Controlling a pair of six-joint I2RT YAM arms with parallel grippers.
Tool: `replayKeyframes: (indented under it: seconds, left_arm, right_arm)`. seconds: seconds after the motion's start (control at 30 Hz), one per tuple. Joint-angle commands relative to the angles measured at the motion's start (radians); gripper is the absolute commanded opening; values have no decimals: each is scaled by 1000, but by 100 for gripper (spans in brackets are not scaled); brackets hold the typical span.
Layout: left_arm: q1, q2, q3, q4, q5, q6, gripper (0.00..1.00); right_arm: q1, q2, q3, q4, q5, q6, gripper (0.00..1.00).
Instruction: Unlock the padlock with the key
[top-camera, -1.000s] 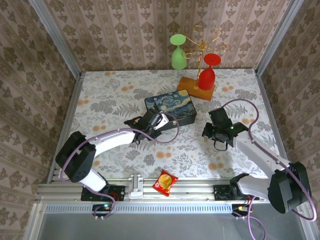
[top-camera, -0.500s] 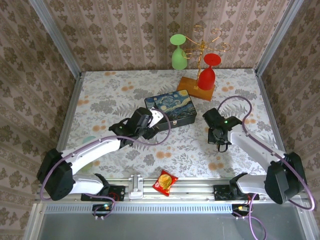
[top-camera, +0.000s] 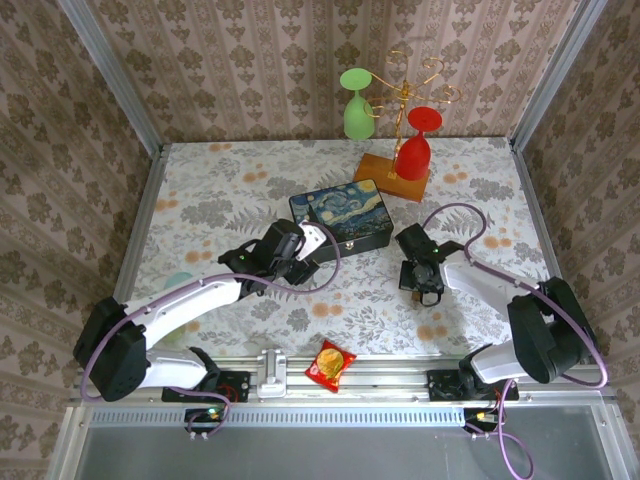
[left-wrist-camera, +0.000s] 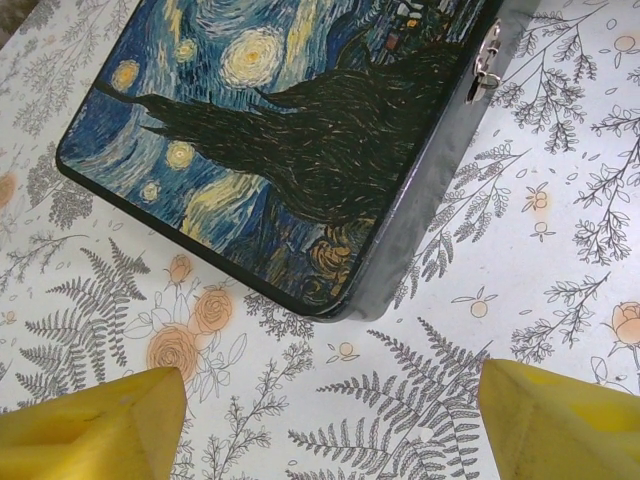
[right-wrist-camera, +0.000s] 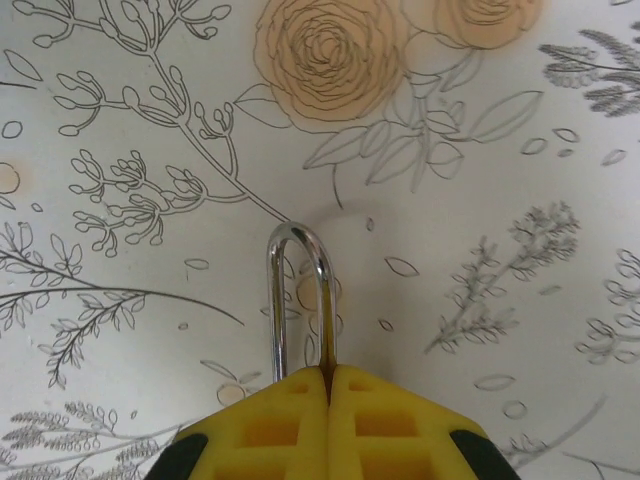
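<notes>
While the right gripper clamps: padlock held, shackle poking out
Left gripper: open, empty, near box
Next: fetch key

We find the glass rack behind and right of the box, the snack packet on the near rail, the left gripper before the box's corner, the padlock in the right gripper, further right

light: bright, even, diffuse, from overhead | shadows: soft, faint on table | glare: thin highlights on padlock shackle, dull sheen on Starry Night box side | focus: top external crisp; left gripper fingertips and right gripper slightly soft | distortion: mild at edges
</notes>
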Motion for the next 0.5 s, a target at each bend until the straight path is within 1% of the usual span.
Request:
replayKeyframes:
  seconds: [0.0,0.13,0.23,0.3,0.37,0.4,0.43,0.47]
  left_arm:
    - [6,13,12,-18,17,-21,77]
    - [6,17,12,-22,14,-23,78]
    - [5,24,14,-23,7,-31,80]
    - [4,38,22,-23,-11,-43,83]
    - [3,58,38,-26,-43,-68,85]
    - [-1,71,49,-30,-75,-89,87]
    - [-6,89,59,-36,-103,-111,91]
    - [-10,107,68,-39,-119,-132,99]
  right_arm:
    - [17,38,4,41,-5,26,0]
    - [18,56,-37,121,-40,41,0]
    - [18,69,-40,109,-38,16,1]
    - [26,66,-34,91,-28,23,6]
    - [38,68,-21,68,-5,27,8]
    - [44,75,-9,53,5,26,10]
    - [50,81,2,40,20,22,13]
    - [56,85,10,30,33,17,14]
